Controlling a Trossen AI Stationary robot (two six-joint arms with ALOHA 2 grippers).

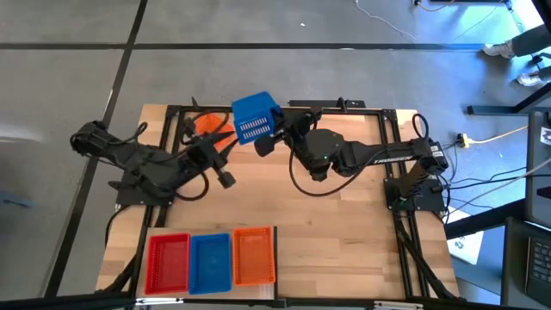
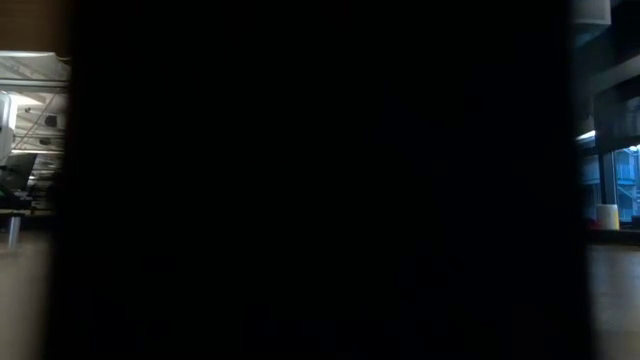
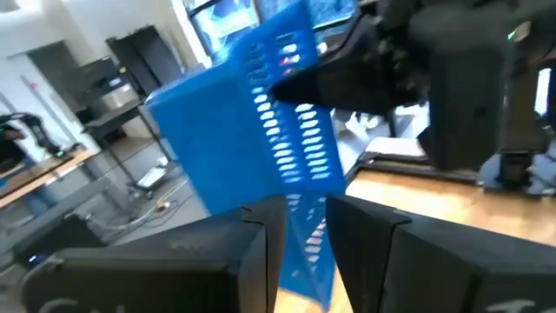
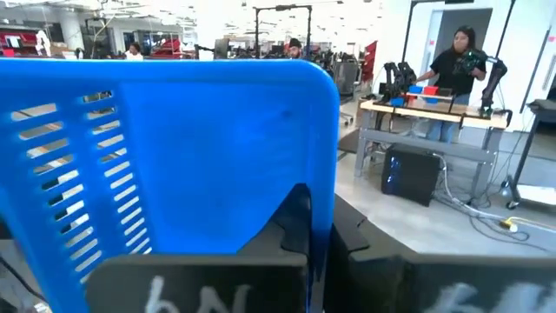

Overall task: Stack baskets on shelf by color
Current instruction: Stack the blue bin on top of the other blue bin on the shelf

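Observation:
My right gripper [image 1: 274, 131] is shut on a blue basket [image 1: 254, 119] held high over the table's far middle and tipped on its side. The basket fills the left half or so of the right wrist view [image 4: 174, 156]. My left gripper [image 1: 225, 178] is to the left of the basket and nearer the table's front. It points level at the basket [image 3: 243, 139], its fingers a narrow gap apart with nothing between them. A red [image 1: 168, 263], a blue [image 1: 209, 261] and an orange basket [image 1: 254, 256] stand side by side on the pale shelf [image 1: 215, 294] at the near edge. My right gripper pinches one wall of the blue basket at its edge [image 4: 295, 204] between its two fingers. One finger [image 3: 304, 83] lies on the slotted wall. The fingers come level from the table's right. The basket is lifted clear, tilted, with a slotted wall toward the left arm.
Another orange basket [image 1: 207, 125] lies on the table at the far left, partly hidden by the left arm. Black frame rails [image 1: 396, 164] run along the table's sides. The low view is almost wholly blocked by something dark close to the camera. A person [image 4: 456, 61] stands at a bench far off.

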